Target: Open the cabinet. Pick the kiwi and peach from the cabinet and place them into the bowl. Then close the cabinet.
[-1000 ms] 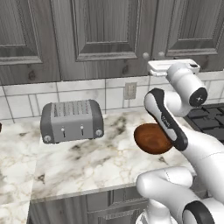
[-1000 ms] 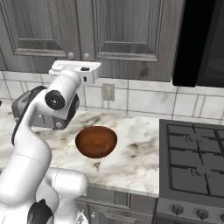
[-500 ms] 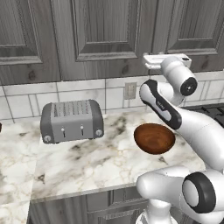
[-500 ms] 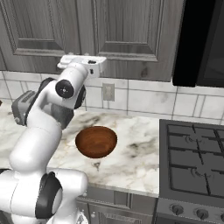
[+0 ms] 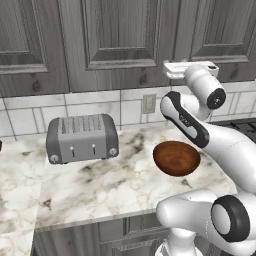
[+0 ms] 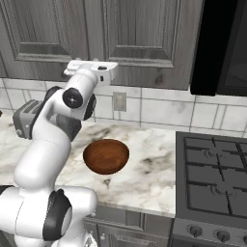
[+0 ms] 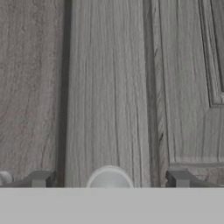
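The cabinet (image 5: 120, 35) (image 6: 140, 29) hangs over the counter with both dark grey doors shut, so the kiwi and peach are hidden. My gripper (image 5: 187, 70) (image 6: 91, 67) is raised to the doors' lower edge. In the hand view the gripper (image 7: 110, 179) is open, with a round silver knob (image 7: 109, 180) of the cabinet (image 7: 109, 87) between its fingertips (image 7: 41, 178), which stand apart from the knob. The reddish-brown wooden bowl (image 5: 176, 157) (image 6: 106, 156) sits empty on the marble counter below the hand.
A silver toaster (image 5: 82, 137) (image 6: 24, 120) stands on the counter to the left of the bowl. A wall outlet (image 5: 148, 103) (image 6: 119, 101) is on the tiled backsplash. A gas stove (image 6: 212, 178) lies to the right, under a black appliance (image 6: 224, 48).
The hand has risen and turned to face the cabinet door, coming in at the knob. The jaws have stayed open. The bowl and toaster have not moved.
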You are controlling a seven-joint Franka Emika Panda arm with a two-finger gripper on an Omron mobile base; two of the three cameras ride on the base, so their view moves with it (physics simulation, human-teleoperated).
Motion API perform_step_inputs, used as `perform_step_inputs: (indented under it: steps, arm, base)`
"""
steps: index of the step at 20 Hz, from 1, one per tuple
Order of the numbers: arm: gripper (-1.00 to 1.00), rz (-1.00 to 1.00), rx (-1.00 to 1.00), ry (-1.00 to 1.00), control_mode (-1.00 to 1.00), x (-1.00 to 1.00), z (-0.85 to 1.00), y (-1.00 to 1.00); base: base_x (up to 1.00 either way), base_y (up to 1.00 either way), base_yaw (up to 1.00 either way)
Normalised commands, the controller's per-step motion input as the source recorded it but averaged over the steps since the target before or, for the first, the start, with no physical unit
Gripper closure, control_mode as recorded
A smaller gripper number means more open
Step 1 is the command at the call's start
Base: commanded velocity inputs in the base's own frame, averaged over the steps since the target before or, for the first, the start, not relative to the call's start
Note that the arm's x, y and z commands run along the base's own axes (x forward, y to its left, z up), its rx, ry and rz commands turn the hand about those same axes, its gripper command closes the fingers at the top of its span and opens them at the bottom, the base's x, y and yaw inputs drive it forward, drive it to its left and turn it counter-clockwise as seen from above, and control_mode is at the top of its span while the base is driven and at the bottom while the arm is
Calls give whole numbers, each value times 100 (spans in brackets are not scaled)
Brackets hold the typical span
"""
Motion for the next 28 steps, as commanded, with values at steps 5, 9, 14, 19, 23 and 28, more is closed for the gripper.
perform_step_inputs:
  steps: [5,9,14,19,23,28]
  arm:
    - [100,0,0,0,-100,0,0,0]
    - [100,0,0,0,-100,0,0,0]
    - [100,0,0,0,-100,0,0,-2]
    - [100,0,1,0,-100,-15,5,-51]
    - [100,0,2,-1,-100,-23,7,-76]
    - [100,0,3,-4,-100,-31,6,-92]
  base:
    - [0,0,0]
    - [0,0,0]
    - [0,0,0]
    - [0,0,0]
    - [0,0,0]
    - [0,0,0]
